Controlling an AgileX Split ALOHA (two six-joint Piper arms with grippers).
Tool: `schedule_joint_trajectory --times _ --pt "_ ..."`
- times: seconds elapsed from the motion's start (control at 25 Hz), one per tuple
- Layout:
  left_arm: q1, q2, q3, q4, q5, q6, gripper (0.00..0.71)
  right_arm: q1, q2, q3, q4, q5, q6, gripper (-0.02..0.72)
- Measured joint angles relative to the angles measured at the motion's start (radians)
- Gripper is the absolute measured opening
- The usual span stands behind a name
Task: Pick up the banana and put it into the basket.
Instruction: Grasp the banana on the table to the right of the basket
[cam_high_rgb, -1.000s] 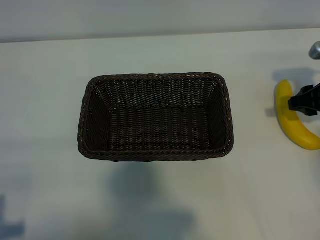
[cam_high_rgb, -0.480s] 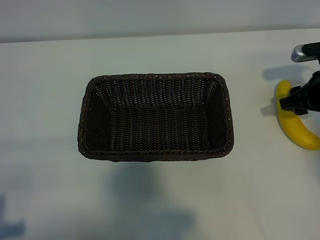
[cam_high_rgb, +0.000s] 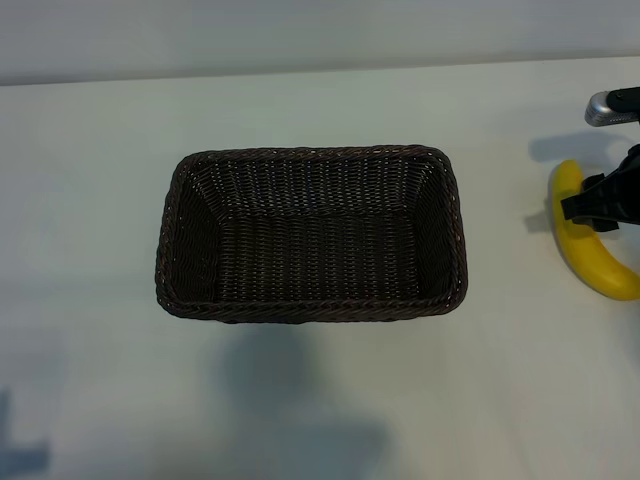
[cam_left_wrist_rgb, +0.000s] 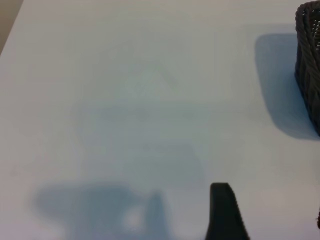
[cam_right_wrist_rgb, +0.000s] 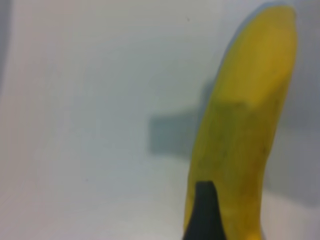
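Right gripper (cam_high_rgb: 603, 208) has descended, jaws apart astride the banana (cam_high_rgb: 590, 262), basket (cam_high_rgb: 310, 308) empty: grasp imminent.

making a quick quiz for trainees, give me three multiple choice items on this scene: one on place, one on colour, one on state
1. Where is the curved yellow banana?
A. inside the basket
B. on the table, right of the basket
C. left of the basket

2. What colour is the rectangular woven wicker basket?
A. dark brown
B. white
C. green

3. What does the basket hold?
A. two bananas
B. a cloth
C. nothing

Key:
1 B, it lies on the white table under the right gripper.
2 A, its weave is dark brown.
3 C, only bare weave shows inside.
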Motion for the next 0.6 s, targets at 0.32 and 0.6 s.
schedule_joint_trajectory --times 0.32,0.6 --pt "0.000 0.000 0.000 0.000 0.000 -0.001 0.479 0.001 0.049 -0.001 0.012 0.004 0.004 0.580" --pt "0.000 0.000 0.000 0.000 0.000 -0.001 0.479 0.026 0.072 -0.007 0.017 0.000 0.006 0.580"
